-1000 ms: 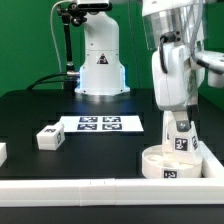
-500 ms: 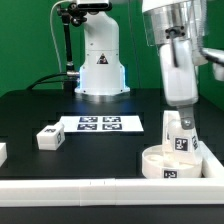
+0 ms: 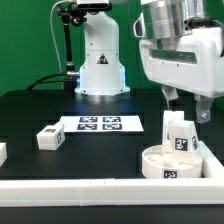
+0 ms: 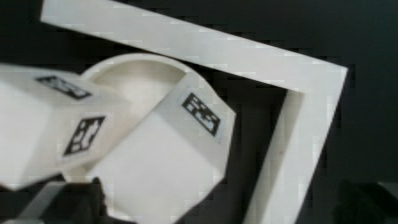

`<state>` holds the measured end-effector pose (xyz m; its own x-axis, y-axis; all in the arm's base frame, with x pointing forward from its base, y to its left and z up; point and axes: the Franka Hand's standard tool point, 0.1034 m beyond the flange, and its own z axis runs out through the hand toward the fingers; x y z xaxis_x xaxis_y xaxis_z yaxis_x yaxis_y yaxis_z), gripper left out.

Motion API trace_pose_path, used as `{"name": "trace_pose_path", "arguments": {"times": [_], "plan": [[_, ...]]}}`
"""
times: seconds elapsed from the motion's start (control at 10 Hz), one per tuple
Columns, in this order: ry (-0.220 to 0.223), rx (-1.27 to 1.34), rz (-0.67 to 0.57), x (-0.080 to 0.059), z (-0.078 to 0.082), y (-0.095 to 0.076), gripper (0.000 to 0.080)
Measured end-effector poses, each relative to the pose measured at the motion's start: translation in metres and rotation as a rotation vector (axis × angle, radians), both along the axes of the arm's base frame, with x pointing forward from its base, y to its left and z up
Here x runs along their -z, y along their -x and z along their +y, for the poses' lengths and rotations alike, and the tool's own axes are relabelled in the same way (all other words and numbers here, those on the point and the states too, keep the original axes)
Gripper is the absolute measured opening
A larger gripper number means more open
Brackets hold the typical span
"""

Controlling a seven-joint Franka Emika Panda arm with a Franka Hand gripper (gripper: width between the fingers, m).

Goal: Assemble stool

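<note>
two legs (image 3: 178, 133) upright on seat (image 3: 168, 166), claw (image 3: 187, 106) spread above

No words, brands or numbers can be read. Black-and-white square tags stand on the marker board (image 3: 98, 123), the seat (image 3: 153, 165), the upright legs (image 3: 178, 135) on it, and the loose leg (image 3: 49, 136) at the exterior view's left.

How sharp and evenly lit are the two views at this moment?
Exterior view: evenly lit, the marker board tags fairly crisp, the gripper slightly soft, a blue glow at the robot base. Wrist view: soft throughout, the legs fill much of the frame, their white faces nearly washed out, their tags blurred.
</note>
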<state>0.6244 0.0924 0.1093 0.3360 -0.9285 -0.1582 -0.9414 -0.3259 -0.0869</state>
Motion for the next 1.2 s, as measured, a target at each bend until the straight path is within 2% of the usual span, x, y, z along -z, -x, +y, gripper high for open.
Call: {"name": "trace_pose_path", "arguments": {"times": [0.2,0.6,1.0,1.2], "plan": [[0.005,-0.112,-0.020,0.0002,-0.0006,0.0000,0.0649],[0.067,-0.559,-0.079,0.0009,-0.0044,0.0004,0.0649],[0.086,-0.898,-0.125,0.0014,0.0036,0.0009,0.0649],[0.089,-1.007,-0.141,0.0015,0.0012,0.0006,0.0649]]}}
